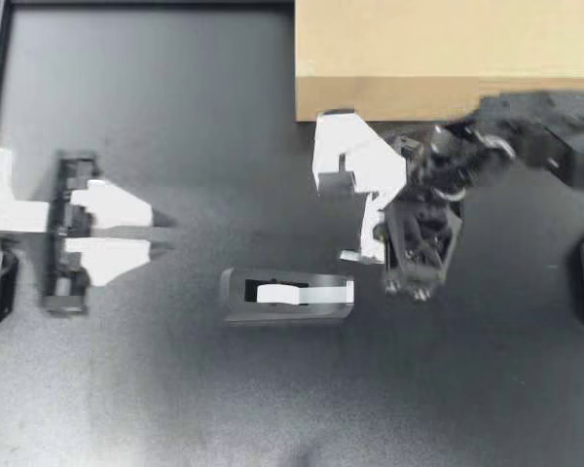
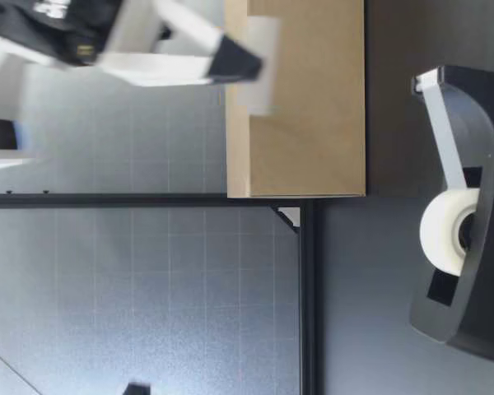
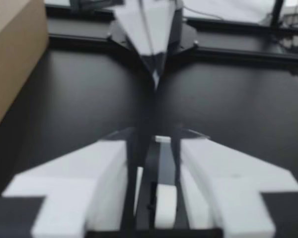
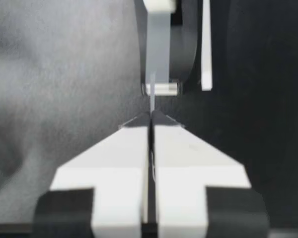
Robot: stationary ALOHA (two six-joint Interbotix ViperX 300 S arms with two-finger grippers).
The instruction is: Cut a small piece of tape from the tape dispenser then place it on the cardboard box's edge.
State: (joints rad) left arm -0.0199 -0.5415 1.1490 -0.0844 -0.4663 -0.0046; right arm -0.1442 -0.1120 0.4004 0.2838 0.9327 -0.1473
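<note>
The cardboard box (image 1: 448, 49) lies at the back right of the table. In front of it stands the black tape dispenser (image 1: 287, 297) with its white roll (image 2: 449, 230). My right gripper (image 1: 360, 251) hangs between them, pointing steeply down, shut on a short clear tape piece (image 4: 152, 96). In the low view its tip (image 2: 247, 59) is level with the box's top edge (image 2: 235, 107), and the tape piece (image 2: 262, 74) shows against the box face; whether it touches is unclear. My left gripper (image 1: 161, 233) is open and holds nothing, well apart from the dispenser and pointing toward my right gripper.
A black frame rail (image 2: 305, 288) runs along the table's far side. The right arm's dark body (image 1: 423, 233) hangs over the table beside the dispenser. The left wrist view shows the box (image 3: 10, 59) to one side and the right gripper (image 3: 154, 82) ahead.
</note>
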